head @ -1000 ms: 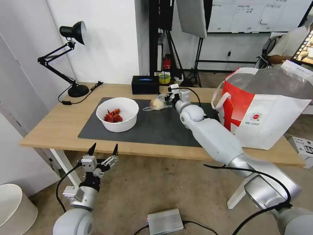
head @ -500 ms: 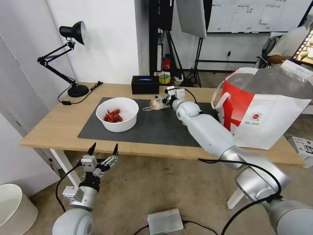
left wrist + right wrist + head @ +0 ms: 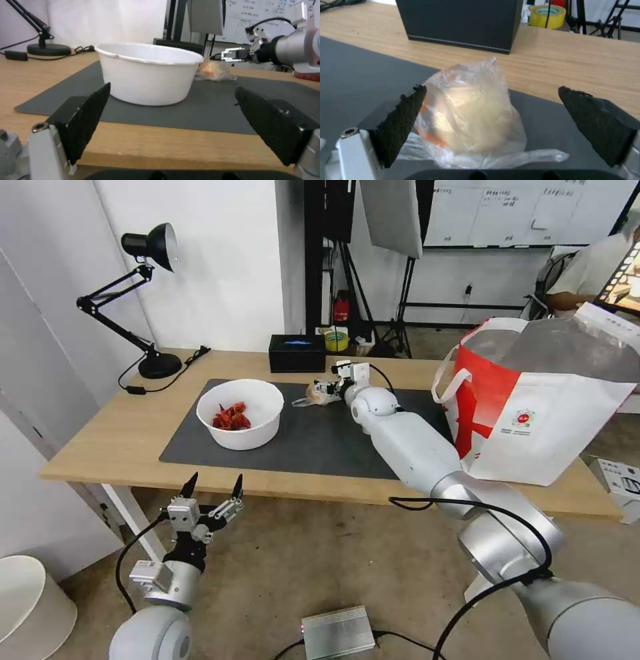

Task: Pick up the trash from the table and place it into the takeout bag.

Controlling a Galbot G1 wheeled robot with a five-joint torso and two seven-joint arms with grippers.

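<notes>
Item: clear bag with beige lump (image 3: 470, 110), on the dark mat (image 3: 313, 440) toward the table's (image 3: 100, 447) far edge, right of the white bowl (image 3: 240, 413). Film looks thin, soft and slippery; likely very light. Best hold, by judgement: pinch across the lump, not the loose tail.
Right gripper (image 3: 493, 120): fingers spread, bracketing the bag, not yet touching.
Takeout bag (image 3: 533, 407): far right, mouth open.
Left gripper (image 3: 210, 493): spread, parked below the near edge.
</notes>
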